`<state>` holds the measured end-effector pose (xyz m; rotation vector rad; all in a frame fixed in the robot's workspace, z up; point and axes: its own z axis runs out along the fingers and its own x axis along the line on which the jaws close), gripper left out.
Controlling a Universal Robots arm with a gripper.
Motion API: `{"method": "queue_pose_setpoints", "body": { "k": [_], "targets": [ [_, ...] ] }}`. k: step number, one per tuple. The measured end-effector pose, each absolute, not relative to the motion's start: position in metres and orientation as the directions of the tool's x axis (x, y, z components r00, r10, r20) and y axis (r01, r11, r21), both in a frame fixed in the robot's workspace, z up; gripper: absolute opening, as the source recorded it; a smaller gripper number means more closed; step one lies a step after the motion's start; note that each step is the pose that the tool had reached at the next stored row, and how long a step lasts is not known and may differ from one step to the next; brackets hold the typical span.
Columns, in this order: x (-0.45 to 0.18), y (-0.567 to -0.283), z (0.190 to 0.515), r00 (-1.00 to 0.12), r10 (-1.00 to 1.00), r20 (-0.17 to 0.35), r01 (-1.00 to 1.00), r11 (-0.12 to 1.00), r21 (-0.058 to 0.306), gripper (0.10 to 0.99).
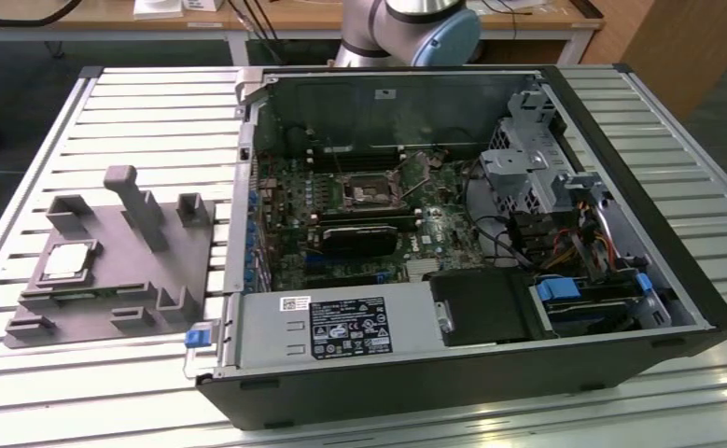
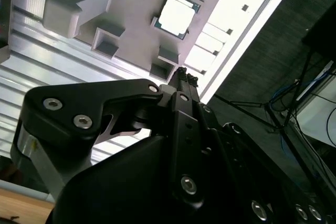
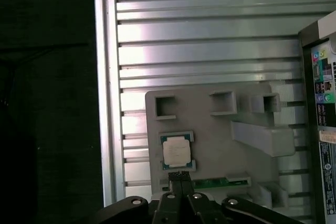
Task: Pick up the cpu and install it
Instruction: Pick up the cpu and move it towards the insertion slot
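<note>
The cpu [image 1: 67,261], a small silver square with a pale rim, lies flat in a recess of the grey fixture plate [image 1: 102,285] at the exterior view's left. In both wrist views my gripper [image 3: 179,174] [image 2: 185,77] hangs above the fixture, its two dark fingers pressed together with nothing between them. The cpu [image 3: 176,152] [image 2: 176,15] sits just beyond the fingertips, apart from them. The dark square socket [image 1: 370,193] with its metal frame sits on the green motherboard inside the open computer case [image 1: 463,373].
The fixture [image 3: 220,140] carries several upright pegs and blocks, a tall one [image 1: 139,201] near its far side. A green strip [image 3: 220,183] lies in a slot beside the cpu. Everything rests on a slatted metal table [image 1: 151,103]. The arm's base [image 1: 413,28] stands behind the case.
</note>
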<state>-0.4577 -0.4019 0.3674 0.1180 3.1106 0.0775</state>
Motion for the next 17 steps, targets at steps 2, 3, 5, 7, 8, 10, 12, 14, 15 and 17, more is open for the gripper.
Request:
{"method": "queue_pose_setpoints", "body": {
  "k": [2,3,5,7,8,10,12,14,15,17],
  "targets": [
    [-0.458,-0.402,0.365,-0.997,0.076,-0.026,0.075,0.996,0.051,0.106],
    [-0.458,-0.402,0.364,-0.997,0.076,-0.025,0.075,0.996,0.051,0.106],
    [-0.458,-0.402,0.362,-0.997,0.076,-0.025,0.075,0.996,0.051,0.106],
    [-0.458,-0.402,0.360,-0.997,0.076,-0.025,0.075,0.996,0.051,0.106],
    [-0.458,-0.402,0.359,-0.997,0.076,-0.025,0.075,0.996,0.051,0.106],
    [-0.458,-0.402,0.358,-0.997,0.076,-0.025,0.075,0.996,0.051,0.106],
    [-0.458,-0.402,0.356,-0.997,0.076,-0.025,0.075,0.996,0.051,0.106],
    [-0.458,-0.403,0.355,-0.997,0.076,-0.025,0.075,0.996,0.051,0.106],
    [-0.458,-0.403,0.355,-0.997,0.076,-0.025,0.075,0.996,0.051,0.106],
    [-0.458,-0.403,0.354,-0.997,0.076,-0.025,0.075,0.996,0.051,0.114]
  ]
}}
